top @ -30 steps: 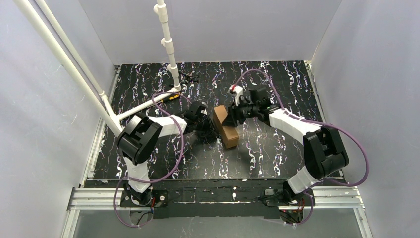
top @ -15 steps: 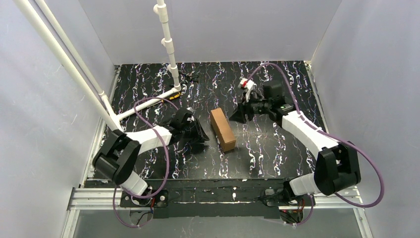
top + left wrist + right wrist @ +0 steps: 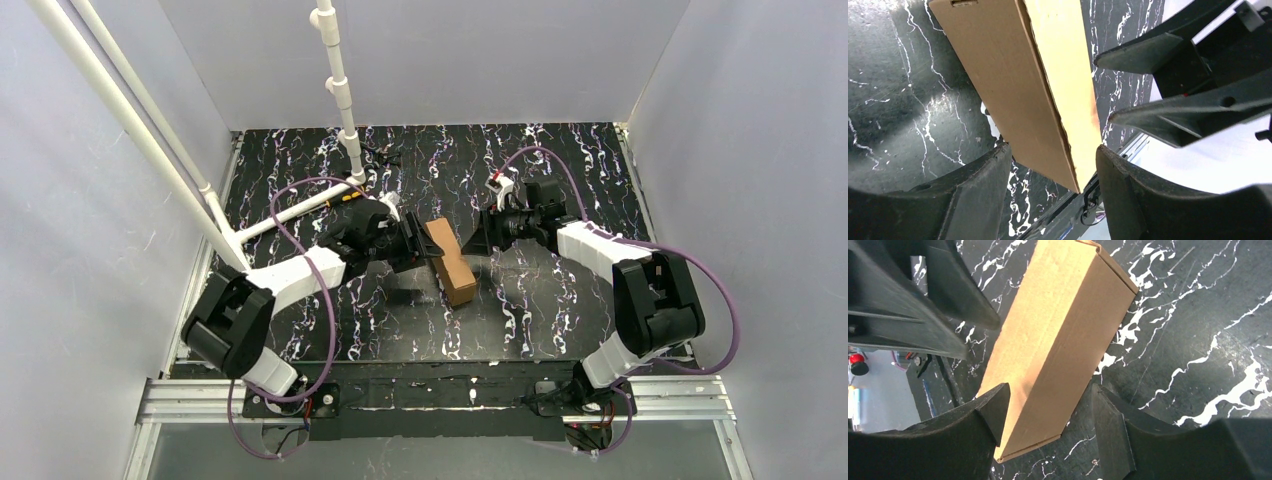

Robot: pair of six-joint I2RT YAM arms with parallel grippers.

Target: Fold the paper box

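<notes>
The paper box (image 3: pixel 450 262) is a closed, narrow brown cardboard box lying flat on the black marbled table, mid-table. My left gripper (image 3: pixel 418 245) reaches it from the left and my right gripper (image 3: pixel 471 242) from the right, both at its far half. In the left wrist view the box (image 3: pixel 1013 85) runs between the open fingers (image 3: pixel 973 190) of the left gripper (image 3: pixel 1053 149), with no clear gap on either side. In the right wrist view the box (image 3: pixel 1058 330) lies between the spread jaws of the right gripper (image 3: pixel 1050 387); the left finger overlaps its edge and the right finger (image 3: pixel 1113 425) stands apart.
A white pipe frame (image 3: pixel 345 100) stands at the back left, with a small black-and-orange screwdriver (image 3: pixel 350 195) near its foot. Grey walls enclose the table on three sides. A metal rail (image 3: pixel 430 395) runs along the near edge.
Both grippers drew back from the box half a second ago and have now come in again on either side of it. Their jaws stand wider than before. The box has not moved.
</notes>
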